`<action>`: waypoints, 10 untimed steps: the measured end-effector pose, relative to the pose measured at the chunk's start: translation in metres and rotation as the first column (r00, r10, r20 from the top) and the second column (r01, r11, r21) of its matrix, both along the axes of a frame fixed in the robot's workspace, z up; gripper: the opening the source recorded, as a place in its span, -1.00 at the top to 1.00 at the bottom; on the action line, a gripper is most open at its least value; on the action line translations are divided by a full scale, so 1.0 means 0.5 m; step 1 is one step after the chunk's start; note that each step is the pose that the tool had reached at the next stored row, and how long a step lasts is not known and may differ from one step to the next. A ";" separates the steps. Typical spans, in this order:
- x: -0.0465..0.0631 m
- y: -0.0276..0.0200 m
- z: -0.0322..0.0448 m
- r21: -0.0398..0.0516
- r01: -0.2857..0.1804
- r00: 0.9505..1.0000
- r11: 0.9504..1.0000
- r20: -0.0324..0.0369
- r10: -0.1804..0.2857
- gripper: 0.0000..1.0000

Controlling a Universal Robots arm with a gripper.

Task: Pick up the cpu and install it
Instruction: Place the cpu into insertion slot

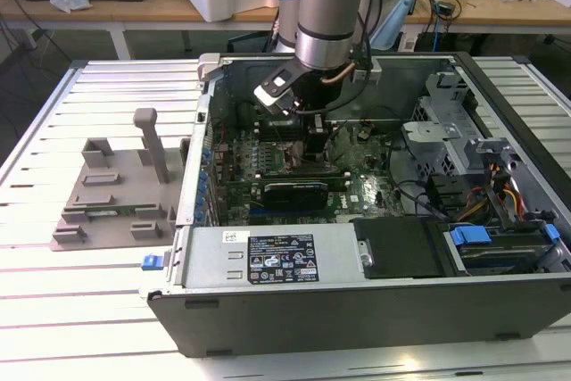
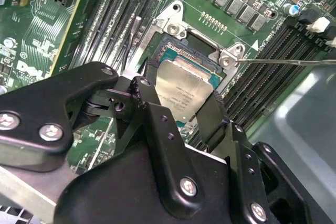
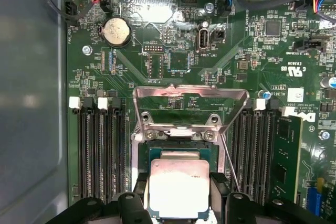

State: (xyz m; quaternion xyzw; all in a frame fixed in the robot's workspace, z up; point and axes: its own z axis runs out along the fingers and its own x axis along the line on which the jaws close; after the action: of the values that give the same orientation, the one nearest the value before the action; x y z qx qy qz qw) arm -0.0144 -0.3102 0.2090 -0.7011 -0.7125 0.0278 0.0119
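Note:
The cpu (image 3: 178, 187) is a silvery square chip with a thin green rim, held level right over the open socket (image 3: 178, 129) on the green motherboard. My gripper (image 3: 178, 195) is shut on it, one black finger against each of two opposite edges. In the second wrist view the cpu (image 2: 186, 90) sits between the fingers (image 2: 146, 95) of the gripper (image 2: 178, 106), and whether it rests in the socket (image 2: 176, 24) or hovers above it I cannot tell. The socket's metal load plate (image 3: 190, 95) stands flipped open. In the exterior view the gripper (image 1: 317, 144) reaches down inside the computer case (image 1: 357, 301).
Memory slots (image 3: 100, 150) flank the socket on both sides, and a thin lever wire (image 3: 231, 166) lies beside it. A black expansion card (image 1: 294, 192) and the power supply (image 1: 268, 260) sit nearer the case front. A grey fixture (image 1: 116, 194) stands on the table at the exterior view's left.

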 end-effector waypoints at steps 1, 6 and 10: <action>0.000 0.0000 -0.003 0.000 0.000 1.000 1.000 0.000 0.000 -0.09; -0.001 0.0000 -0.009 0.000 0.000 1.000 1.000 0.000 0.000 -0.09; -0.001 0.0001 -0.012 0.000 0.000 1.000 1.000 0.000 0.000 -0.09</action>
State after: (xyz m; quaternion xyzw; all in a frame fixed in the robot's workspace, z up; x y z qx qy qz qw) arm -0.0147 -0.3102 0.2027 -0.7011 -0.7125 0.0278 0.0120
